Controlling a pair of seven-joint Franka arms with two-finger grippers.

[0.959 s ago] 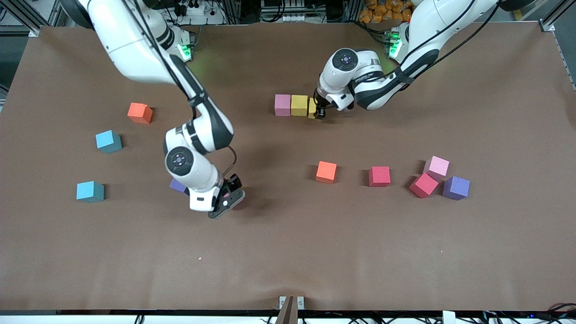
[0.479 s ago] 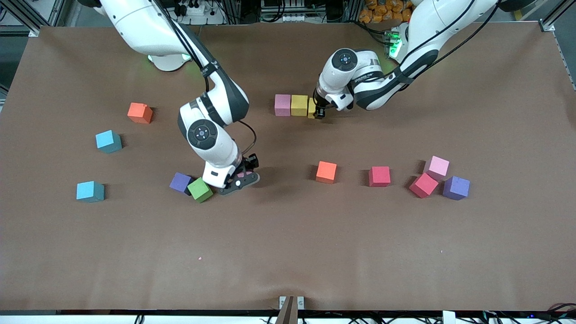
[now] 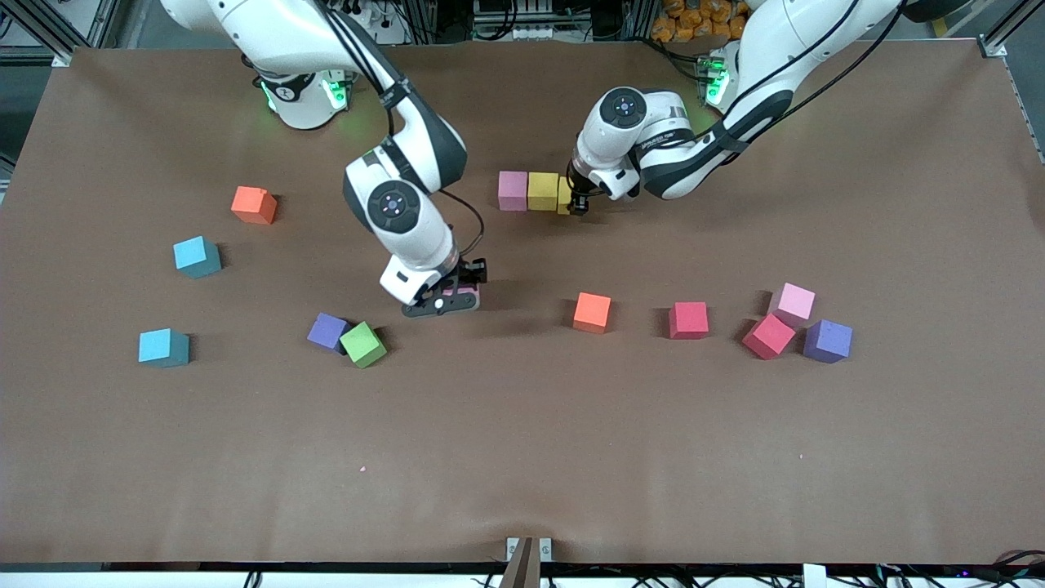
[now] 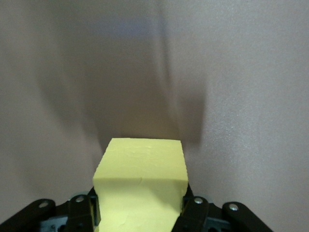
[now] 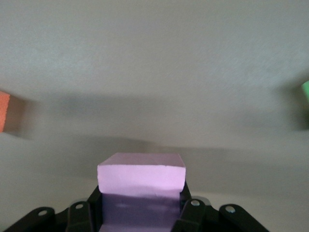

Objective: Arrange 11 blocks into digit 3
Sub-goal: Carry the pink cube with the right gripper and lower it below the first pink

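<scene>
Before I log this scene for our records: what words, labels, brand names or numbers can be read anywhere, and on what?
Left arm: a small dark line of lettering on the white link near the wrist, too small to read.
The blocks, the table and both wrist views: no text, labels or numbers.

bare table nearest the camera, orange block beside right gripper

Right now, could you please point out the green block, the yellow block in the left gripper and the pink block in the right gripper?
green block [image 3: 363, 344], front view, top face.
yellow block [image 4: 140, 186], left wrist view, upper face.
pink block [image 5: 141, 177], right wrist view, lit face.
</scene>
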